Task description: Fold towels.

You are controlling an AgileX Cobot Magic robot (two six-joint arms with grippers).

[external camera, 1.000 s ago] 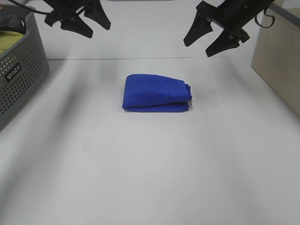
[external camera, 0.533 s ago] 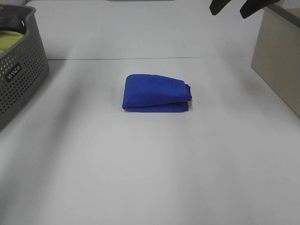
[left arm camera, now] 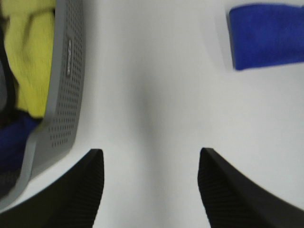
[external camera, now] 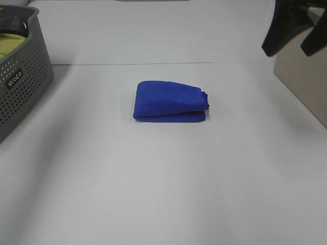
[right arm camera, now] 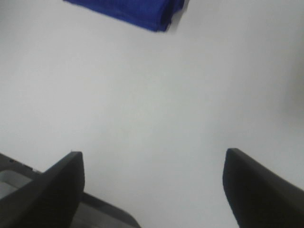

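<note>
Exterior high view: we look down on a pale bench (external camera: 163,194). At the far left stands a grey perforated basket (external camera: 23,87) with a yellow-green cloth (external camera: 10,45) showing over its rim. In the middle of the bench lies the royal-blue towel (external camera: 170,101), folded into a compact rectangle, its layered edges toward the right. At the upper right we see the right tool (external camera: 295,38) as two dark fingers spread apart, raised above the bench in front of a beige box (external camera: 304,84), well apart from the towel and to its right.

In the left wrist view we see the left tool (left arm camera: 149,190) with its two black fingers held wide, nothing between them, hanging over bare bench. The basket sits to one side of it, holding the yellow-green cloth and some dark blue fabric (left arm camera: 14,142); the towel lies well apart on the other side.

In the right wrist view, the right tool's fingers stand far apart and empty, with the towel's corner well beyond them.
</note>
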